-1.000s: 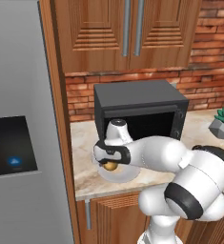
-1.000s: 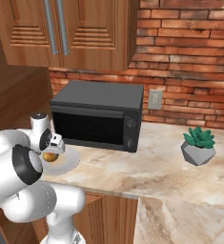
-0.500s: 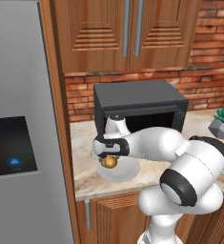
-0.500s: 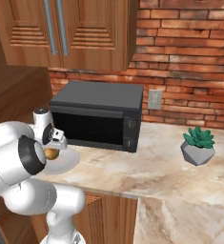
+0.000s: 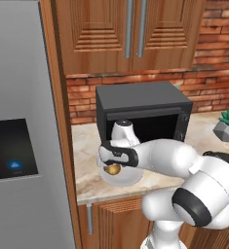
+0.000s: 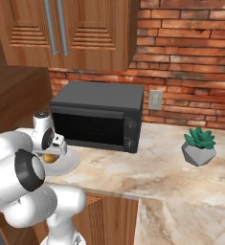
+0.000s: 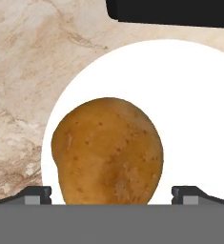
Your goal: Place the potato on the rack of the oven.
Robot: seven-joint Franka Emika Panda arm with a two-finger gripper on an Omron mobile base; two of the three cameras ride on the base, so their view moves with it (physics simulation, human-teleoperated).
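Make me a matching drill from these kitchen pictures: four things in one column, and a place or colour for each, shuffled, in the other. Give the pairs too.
Things:
1. potato
2. plate
3. potted plant
4. black countertop appliance

Descriptions:
A. round and white, lying on the marble counter
B. green leaves in a grey pot, at the counter's right
C. golden-brown, on the plate, below the open fingers
D. boxy, against the brick wall behind the plate

Pairs: 1-C, 2-A, 3-B, 4-D
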